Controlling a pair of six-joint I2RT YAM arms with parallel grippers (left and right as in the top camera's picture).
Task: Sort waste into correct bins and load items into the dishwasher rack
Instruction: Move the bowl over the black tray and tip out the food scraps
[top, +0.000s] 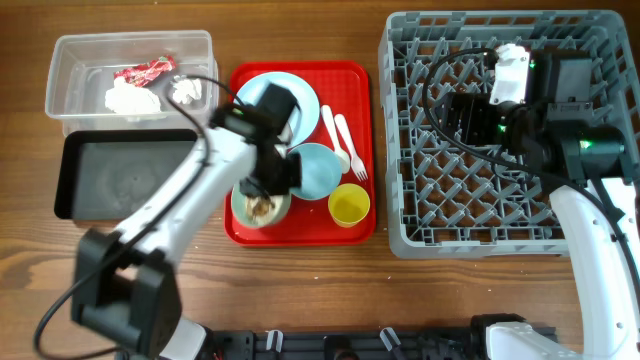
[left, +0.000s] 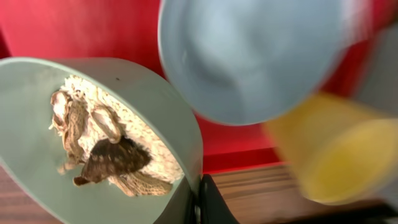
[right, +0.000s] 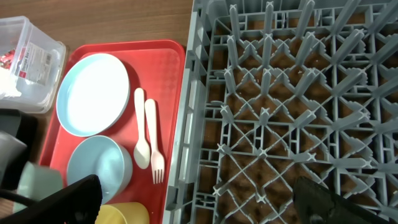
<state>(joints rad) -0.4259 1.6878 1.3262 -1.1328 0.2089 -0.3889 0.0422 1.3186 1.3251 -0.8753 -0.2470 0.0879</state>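
A pale green bowl (top: 262, 208) holding beige food scraps (left: 115, 146) is held up just above the front of the red tray. My left gripper (top: 258, 188) is shut on its rim, one finger inside and one outside (left: 198, 200). Beside it are a light blue bowl (top: 314, 170), a yellow cup (top: 349, 204), a light blue plate (top: 285, 98), and a white spoon (top: 333, 135) and fork (top: 350, 148). My right gripper (top: 455, 110) hangs open over the grey dishwasher rack (top: 430, 200), holding nothing (right: 199, 205). The clear tub (top: 70, 60) contains a red-and-white wrapper (top: 143, 71) and white napkins (top: 132, 98).
A shallow black tray (top: 125, 175) lies in front of the clear tub, left of the red tray (top: 355, 75). The left arm reaches over the black tray's right end. Bare wooden table shows along the front edge.
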